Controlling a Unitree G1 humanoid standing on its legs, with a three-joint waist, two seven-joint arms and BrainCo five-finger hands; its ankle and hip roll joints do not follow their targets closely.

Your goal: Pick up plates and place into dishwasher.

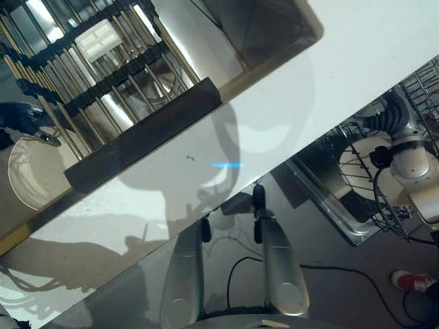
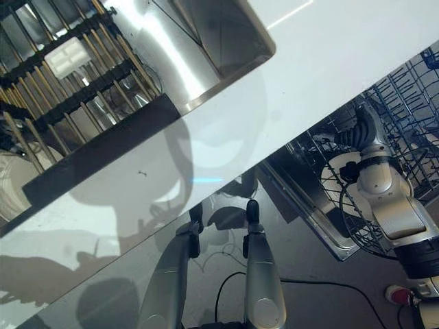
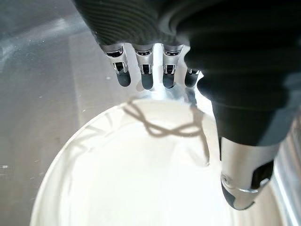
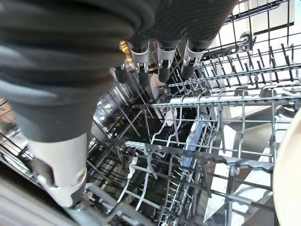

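Left hand [image 3: 197, 52] hovers with straight, relaxed fingers [image 3: 146, 80] just above a white plate [image 3: 141, 174], which lies in the sink [image 1: 41, 205] beside the dish rack [image 1: 89, 75]; it holds nothing. Right hand [image 4: 155, 56] reaches into the dishwasher rack [image 4: 211, 141], fingers straight and empty. Another white plate [image 1: 360, 168] stands in this rack, near the right wrist. Between sink and dishwasher lies the white counter [image 1: 274, 116].
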